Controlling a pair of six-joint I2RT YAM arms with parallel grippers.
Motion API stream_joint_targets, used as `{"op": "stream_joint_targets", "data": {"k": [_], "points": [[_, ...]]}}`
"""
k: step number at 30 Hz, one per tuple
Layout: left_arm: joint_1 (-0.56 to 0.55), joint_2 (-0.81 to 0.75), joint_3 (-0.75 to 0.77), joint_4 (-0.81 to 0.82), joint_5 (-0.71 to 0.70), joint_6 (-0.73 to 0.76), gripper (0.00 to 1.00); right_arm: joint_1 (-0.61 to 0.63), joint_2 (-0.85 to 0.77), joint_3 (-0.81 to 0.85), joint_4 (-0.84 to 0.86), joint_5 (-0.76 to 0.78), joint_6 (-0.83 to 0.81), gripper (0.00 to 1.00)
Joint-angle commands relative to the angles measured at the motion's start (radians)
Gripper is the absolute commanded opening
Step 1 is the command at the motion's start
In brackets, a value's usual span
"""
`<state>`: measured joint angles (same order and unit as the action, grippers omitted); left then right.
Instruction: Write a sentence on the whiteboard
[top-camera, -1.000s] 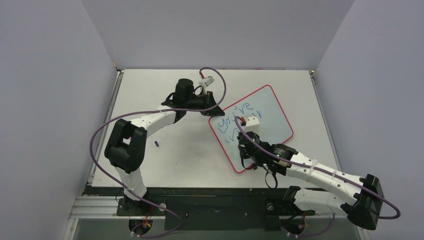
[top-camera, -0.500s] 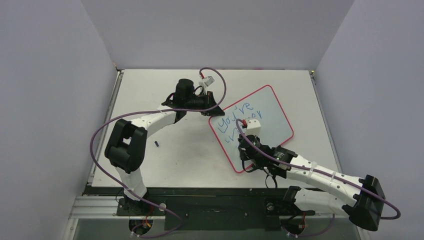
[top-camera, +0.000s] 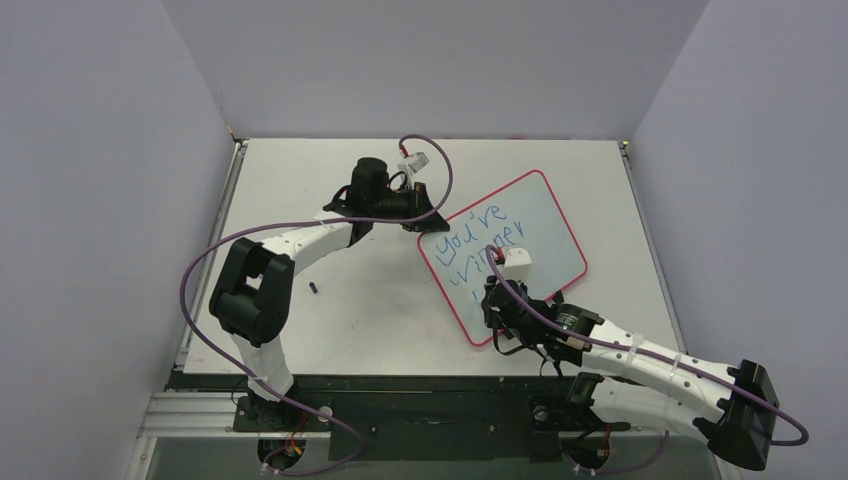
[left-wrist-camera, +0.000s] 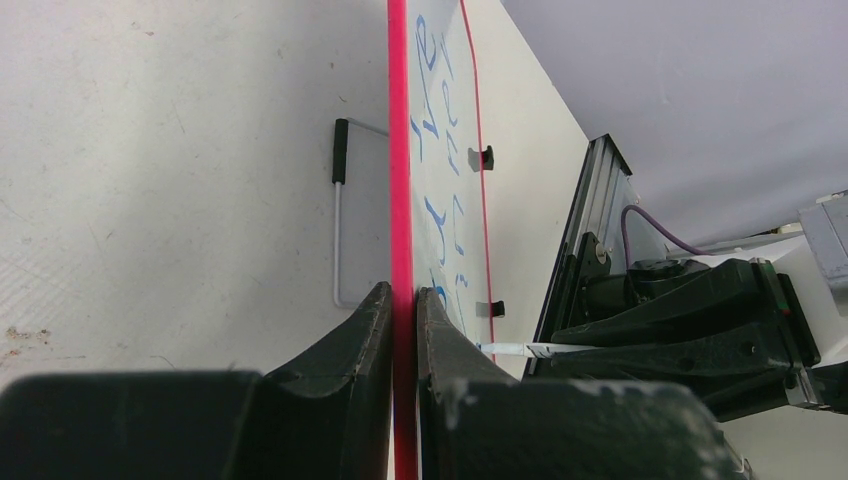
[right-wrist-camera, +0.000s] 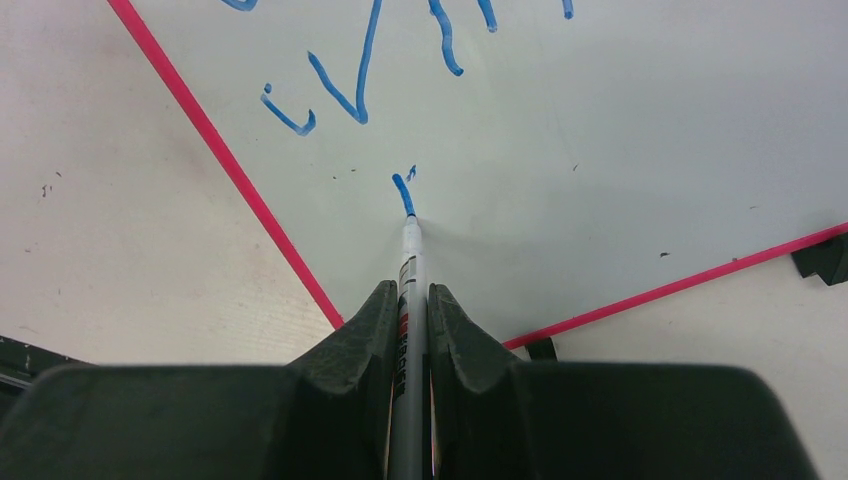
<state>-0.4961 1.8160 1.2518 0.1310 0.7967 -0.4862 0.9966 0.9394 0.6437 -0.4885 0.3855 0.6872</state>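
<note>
Looking down from the top camera, the board (top-camera: 545, 235) is a glossy white rectangle with rounded corners and a thin pink frame (top-camera: 452, 300). It sits askew, right of centre on the worktop (top-camera: 340, 330), a matt white slab with faint scuffs. The sentence (top-camera: 472, 228) slants across it in thin, uneven blue letters. The left hand (top-camera: 435, 222) pinches the board's far left edge. The right hand (top-camera: 492, 298) hangs over its near part with a pen, though this view does not show the grip itself. A small dark piece (top-camera: 314, 288) lies apart on the left. Plain pale lilac walls (top-camera: 420, 60) enclose the worktop on three sides.

On the left wrist camera, two black, wedge-shaped fingers (left-wrist-camera: 350, 350) are closed narrowly on the frame, which is seen edge-on. A thin wire leg (left-wrist-camera: 338, 230) with a black tip runs just beside the board, and two small black feet (left-wrist-camera: 487, 156) sit on its other edge.

On the right wrist camera, the black fingers are clamped on the slim white pen (right-wrist-camera: 412, 270). Its tip touches the board at a short blue stroke, below the larger letters and near the corner where two frame edges meet.
</note>
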Motion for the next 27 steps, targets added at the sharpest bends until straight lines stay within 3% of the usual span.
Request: {"op": "stream_joint_targets", "data": {"k": [1, 27], "points": [[-0.035, -0.046, 0.008, 0.048, 0.053, 0.047, 0.0, 0.007, 0.013, -0.019, -0.039, -0.01, 0.019, 0.0], [-0.04, -0.042, 0.008, 0.044, 0.053, 0.054, 0.0, -0.06, 0.131, 0.159, -0.007, 0.028, -0.098, 0.0]]}}
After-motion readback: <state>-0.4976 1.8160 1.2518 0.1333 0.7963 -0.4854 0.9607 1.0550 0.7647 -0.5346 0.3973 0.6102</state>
